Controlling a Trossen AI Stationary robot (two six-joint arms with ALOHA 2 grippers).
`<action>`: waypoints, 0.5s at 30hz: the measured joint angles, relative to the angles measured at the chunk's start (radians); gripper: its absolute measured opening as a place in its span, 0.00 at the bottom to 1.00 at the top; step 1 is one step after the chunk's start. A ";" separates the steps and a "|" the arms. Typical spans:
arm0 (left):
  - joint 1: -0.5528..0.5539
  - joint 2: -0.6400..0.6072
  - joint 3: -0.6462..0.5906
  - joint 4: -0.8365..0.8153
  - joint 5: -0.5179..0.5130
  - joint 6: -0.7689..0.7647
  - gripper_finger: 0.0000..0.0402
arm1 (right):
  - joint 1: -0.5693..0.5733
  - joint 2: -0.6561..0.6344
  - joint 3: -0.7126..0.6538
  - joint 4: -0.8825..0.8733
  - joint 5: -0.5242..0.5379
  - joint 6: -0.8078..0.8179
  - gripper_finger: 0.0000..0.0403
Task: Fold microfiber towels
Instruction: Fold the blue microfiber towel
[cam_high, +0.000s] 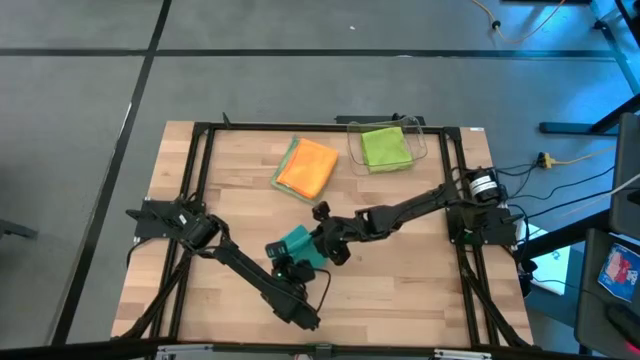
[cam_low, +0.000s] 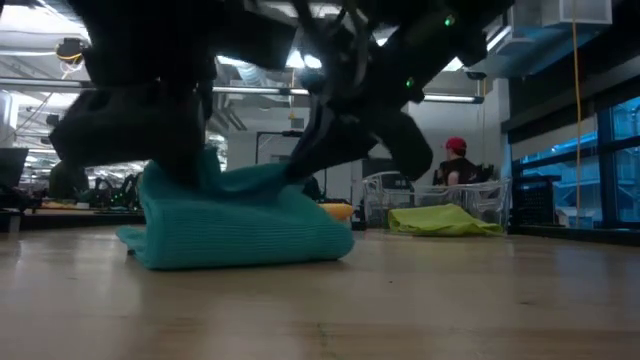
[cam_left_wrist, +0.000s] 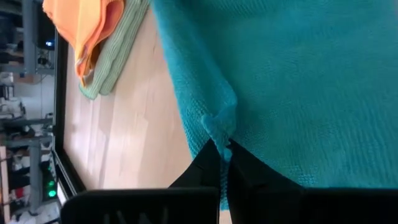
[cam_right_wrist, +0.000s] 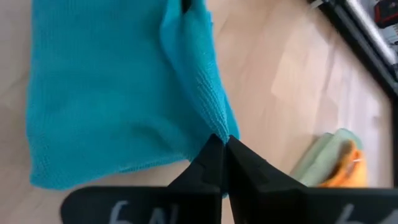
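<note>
A teal towel (cam_high: 298, 244) lies bunched in a low fold on the wooden table, near the middle toward the front; the low view shows its underside resting on the table (cam_low: 240, 240). My left gripper (cam_left_wrist: 222, 152) is shut on it at its near-left side, and my right gripper (cam_right_wrist: 224, 144) is shut on it at its right side. An orange towel (cam_high: 310, 165) lies on a pale sage green towel (cam_high: 283, 170) farther back. A lime green towel (cam_high: 385, 147) lies in a clear bin. My left gripper pinches a puckered bit of the teal towel's edge (cam_left_wrist: 217, 123) between its two fingertips, slanting down from the near side. The cloth around the pinch is gathered; the towel's body lies on the table. My right gripper pinches a raised fold along the teal towel's edge (cam_right_wrist: 211, 118) between its fingertips, slanting down from the table's right. The fold runs away from the fingers as a ridge; the remaining cloth lies flat on the table.
The clear plastic bin (cam_high: 420, 140) stands at the far right. A black frame (cam_high: 200, 160) runs around the table's edges. Bare wood shows left and right of the teal towel. A person with a red cap (cam_low: 456, 160) is in the room behind.
</note>
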 joint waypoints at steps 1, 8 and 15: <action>0.001 0.000 -0.008 -0.001 0.000 -0.011 0.00 | -0.004 0.008 0.000 0.002 -0.010 0.001 0.03; 0.010 0.000 -0.044 -0.001 0.036 -0.063 0.05 | -0.012 0.029 0.000 0.010 -0.029 0.003 0.11; 0.021 0.000 -0.060 -0.002 0.051 -0.058 0.23 | -0.012 0.024 0.000 0.011 -0.027 0.026 0.23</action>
